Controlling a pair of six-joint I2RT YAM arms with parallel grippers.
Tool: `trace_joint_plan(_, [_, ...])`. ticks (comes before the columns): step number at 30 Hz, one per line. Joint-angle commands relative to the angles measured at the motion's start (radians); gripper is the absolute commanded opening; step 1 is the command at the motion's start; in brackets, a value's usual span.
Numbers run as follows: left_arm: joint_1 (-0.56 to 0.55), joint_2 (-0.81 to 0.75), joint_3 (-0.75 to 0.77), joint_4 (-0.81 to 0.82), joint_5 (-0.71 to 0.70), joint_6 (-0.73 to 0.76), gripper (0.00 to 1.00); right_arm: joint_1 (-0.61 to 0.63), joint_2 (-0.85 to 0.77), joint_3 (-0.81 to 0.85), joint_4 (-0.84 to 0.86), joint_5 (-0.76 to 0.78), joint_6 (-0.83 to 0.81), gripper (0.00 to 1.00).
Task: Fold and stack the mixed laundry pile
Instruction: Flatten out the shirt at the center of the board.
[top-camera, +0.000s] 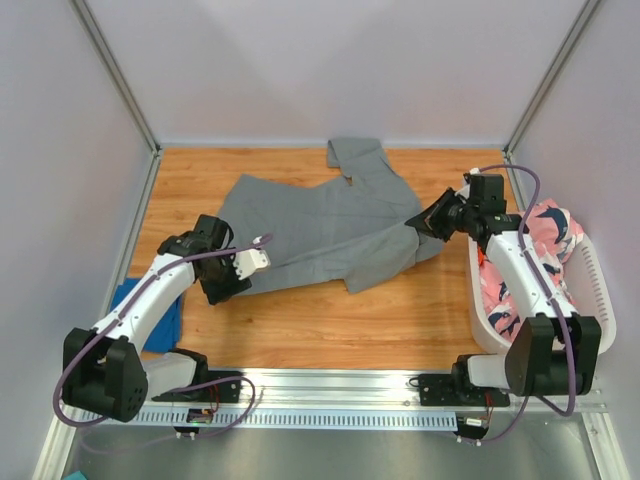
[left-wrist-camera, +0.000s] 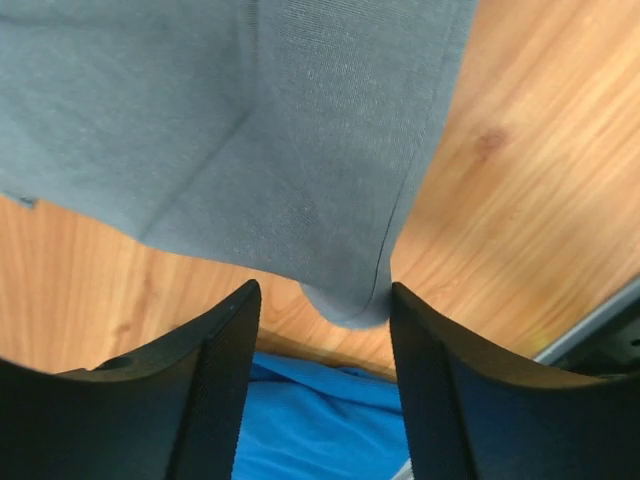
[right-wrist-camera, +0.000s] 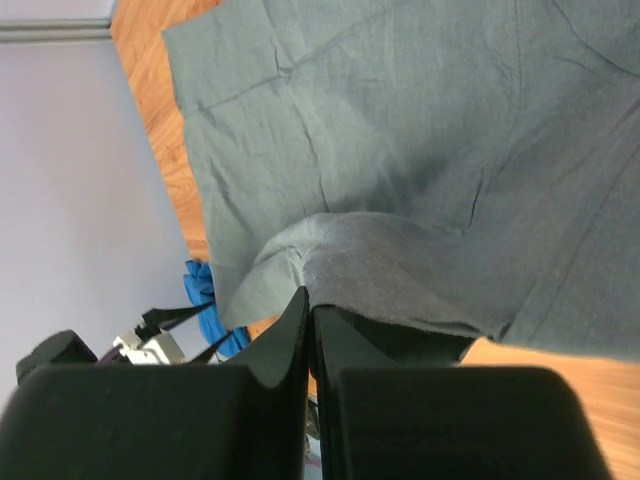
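The long grey garment (top-camera: 330, 225) lies spread flat across the middle of the wooden table. Its lower left corner (left-wrist-camera: 345, 300) lies loose on the wood just ahead of my left gripper (left-wrist-camera: 322, 305), whose jaws stand open and grip nothing. From above, the left gripper (top-camera: 228, 284) sits at that corner. My right gripper (right-wrist-camera: 310, 295) is shut on a raised fold of the grey garment (right-wrist-camera: 400, 150) at its right edge (top-camera: 420, 224). A bright blue garment (top-camera: 150, 310) lies on the table at its left edge, and its cloth (left-wrist-camera: 310, 420) also shows under the left jaws. The pink patterned garment (top-camera: 548, 235) fills the basket.
A white slotted plastic basket (top-camera: 592, 290) stands at the right, beside the right arm. Bare wood (top-camera: 400, 320) runs in front of the grey garment. Pale walls close in the back and sides, and a metal rail (top-camera: 340, 385) runs along the near edge.
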Motion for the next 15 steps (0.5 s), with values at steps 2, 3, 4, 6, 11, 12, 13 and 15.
trace_joint_plan(2, [-0.016, -0.007, -0.003, -0.048, 0.086, -0.013, 0.64, -0.005, 0.065, 0.054, 0.116, 0.017, 0.071, 0.0])
trace_joint_plan(3, [-0.028, 0.0, -0.021, -0.039, 0.064, -0.042, 0.64, -0.005, 0.079, 0.068, 0.122, 0.034, 0.08, 0.0])
trace_joint_plan(4, [-0.056, 0.006, -0.037, 0.008, 0.032, -0.062, 0.64, -0.004, 0.103, 0.077, 0.127, 0.064, 0.083, 0.0])
trace_joint_plan(6, [-0.071, 0.034, -0.092, 0.058, -0.055, -0.082, 0.64, -0.004, 0.134, 0.101, 0.132, 0.074, 0.091, 0.0])
trace_joint_plan(11, [-0.073, 0.046, -0.184, 0.16, -0.131, -0.116, 0.63, -0.005, 0.17, 0.112, 0.145, 0.063, 0.105, 0.0])
trace_joint_plan(12, [-0.073, 0.037, -0.198, 0.182, -0.193, -0.114, 0.63, -0.005, 0.17, 0.112, 0.145, 0.068, 0.103, 0.0])
trace_joint_plan(13, [-0.073, 0.033, -0.211, 0.228, -0.215, -0.119, 0.63, -0.005, 0.168, 0.112, 0.144, 0.072, 0.102, 0.0])
trace_joint_plan(15, [-0.073, 0.022, -0.228, 0.277, -0.264, -0.13, 0.58, -0.004, 0.165, 0.112, 0.145, 0.074, 0.103, 0.0])
